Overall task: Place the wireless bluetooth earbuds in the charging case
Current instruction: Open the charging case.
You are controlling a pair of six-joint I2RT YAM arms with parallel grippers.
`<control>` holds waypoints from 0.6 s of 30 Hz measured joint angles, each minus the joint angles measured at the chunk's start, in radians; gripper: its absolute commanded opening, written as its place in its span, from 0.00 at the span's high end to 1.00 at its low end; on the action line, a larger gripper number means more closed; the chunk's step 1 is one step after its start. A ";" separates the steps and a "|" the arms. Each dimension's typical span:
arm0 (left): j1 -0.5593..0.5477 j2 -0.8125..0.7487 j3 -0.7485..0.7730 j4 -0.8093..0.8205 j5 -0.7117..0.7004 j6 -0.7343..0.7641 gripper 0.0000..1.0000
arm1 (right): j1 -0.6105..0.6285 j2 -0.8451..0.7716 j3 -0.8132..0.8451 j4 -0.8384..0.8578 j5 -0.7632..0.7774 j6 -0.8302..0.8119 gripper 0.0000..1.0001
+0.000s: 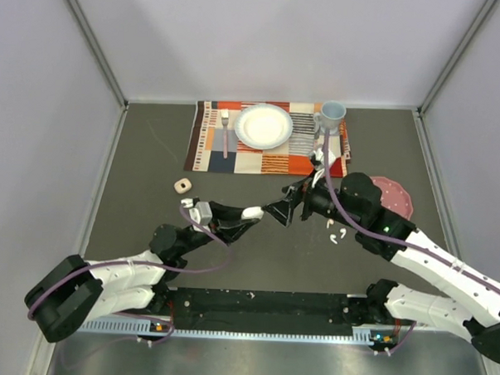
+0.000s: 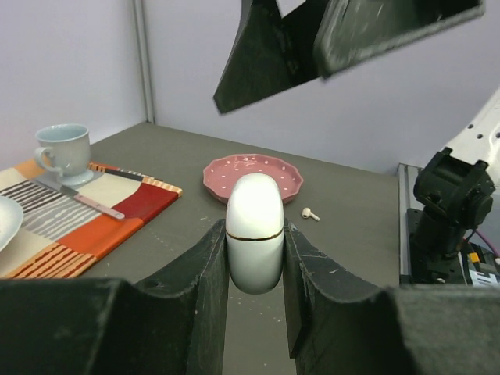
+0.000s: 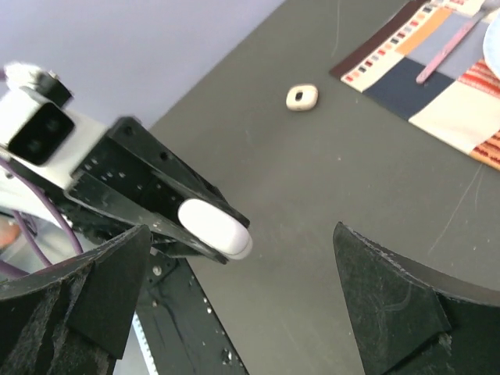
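Grey table [image 1: 152, 158] | left gripper [image 1: 253, 214] clenched on closed charging case [image 2: 254, 234], held aloft | right gripper [image 1: 285, 209] gaped empty, facing it | earbuds [image 1: 338, 234] lay on table beside right arm | risk: prying lid could twist case from grip

A dark grey matte tabletop [image 1: 147, 258] is boxed in on three sides by plain pale lilac-grey wall panels [image 1: 273, 39]. The panels meet at slim silver metal corner posts [image 1: 90, 39] rising from the far corners. A black mounting rail [image 1: 261, 303] runs along the near edge with a pale slotted metal strip [image 1: 260, 331] just beside it, and the light is soft and even, casting only faint shadows on the tabletop.
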 measured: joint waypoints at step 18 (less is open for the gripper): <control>0.002 -0.037 0.015 0.002 0.040 -0.020 1.00 | 0.000 0.099 0.001 -0.073 -0.131 -0.056 0.01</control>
